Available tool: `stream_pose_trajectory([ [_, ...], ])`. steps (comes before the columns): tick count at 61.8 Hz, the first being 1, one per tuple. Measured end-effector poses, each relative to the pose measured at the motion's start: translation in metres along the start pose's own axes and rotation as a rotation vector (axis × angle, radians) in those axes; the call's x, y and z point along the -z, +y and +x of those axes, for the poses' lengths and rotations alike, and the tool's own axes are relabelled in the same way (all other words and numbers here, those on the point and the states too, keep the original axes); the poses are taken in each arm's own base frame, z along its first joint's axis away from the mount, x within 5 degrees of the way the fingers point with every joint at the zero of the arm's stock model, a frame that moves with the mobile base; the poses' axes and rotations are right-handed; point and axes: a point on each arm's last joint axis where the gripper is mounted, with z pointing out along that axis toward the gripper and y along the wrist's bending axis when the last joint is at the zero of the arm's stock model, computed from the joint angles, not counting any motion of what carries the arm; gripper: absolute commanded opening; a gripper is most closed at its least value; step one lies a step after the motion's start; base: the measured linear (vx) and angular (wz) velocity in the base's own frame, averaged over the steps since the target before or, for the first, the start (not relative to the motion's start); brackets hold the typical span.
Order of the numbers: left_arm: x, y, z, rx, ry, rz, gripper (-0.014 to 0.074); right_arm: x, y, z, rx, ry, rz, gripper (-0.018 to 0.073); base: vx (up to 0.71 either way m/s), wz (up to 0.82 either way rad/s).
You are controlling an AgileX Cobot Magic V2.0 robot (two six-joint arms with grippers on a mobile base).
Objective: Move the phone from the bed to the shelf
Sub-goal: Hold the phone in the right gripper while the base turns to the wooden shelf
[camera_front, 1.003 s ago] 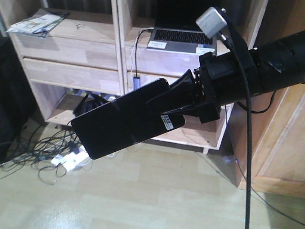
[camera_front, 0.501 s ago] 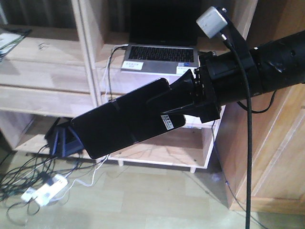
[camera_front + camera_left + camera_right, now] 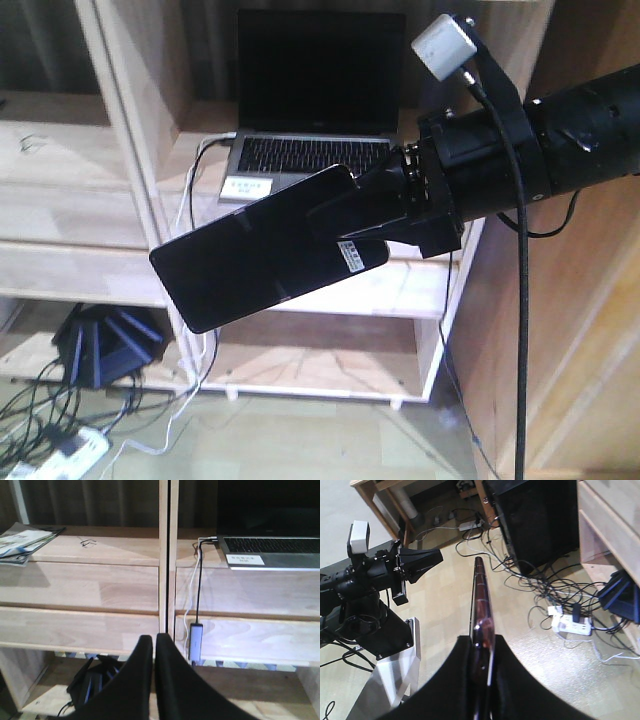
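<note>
Cables (image 3: 25, 405) and a white power strip (image 3: 60, 455) lie on the pale floor (image 3: 300, 440) at the lower left of the front view. Beside them, a dark blue-and-black object (image 3: 105, 340) sits on the bottom board of the shelf (image 3: 60, 215). In the left arm's wrist view, magazines (image 3: 25, 540) rest on the shelf's left board. The left gripper (image 3: 154, 652) points at the central upright, its two black fingers (image 3: 132, 685) pressed together on nothing. Right of that upright, a black cord (image 3: 198, 585) drops to a small grey adapter (image 3: 195, 647) hanging at the front of the board. An open grey laptop (image 3: 310, 150) sits on the right-hand compartment's board, with a white label (image 3: 248, 187) at its front edge. In front of the laptop, held in the air and clear of the shelf, the phone (image 3: 260, 265) slants down to the left. Its glossy black face is turned to the camera and its barcode sticker (image 3: 356, 257) is near the clamped end. The right gripper (image 3: 335, 215) pinches the phone at its right end. The right wrist view shows the phone edge-on between the two fingers, above the floor.
</note>
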Motion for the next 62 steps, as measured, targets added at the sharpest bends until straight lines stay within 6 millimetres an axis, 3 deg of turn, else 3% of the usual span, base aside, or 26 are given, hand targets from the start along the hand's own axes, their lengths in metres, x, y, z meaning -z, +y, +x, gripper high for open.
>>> stream_pose_trajectory([
  [62, 0.0000, 0.0000, 0.0000, 0.000, 0.000, 0.000, 0.0001, 0.0000, 0.0000, 0.0000, -0.001, 0.000, 0.000, -0.0004, 0.24, -0.06],
])
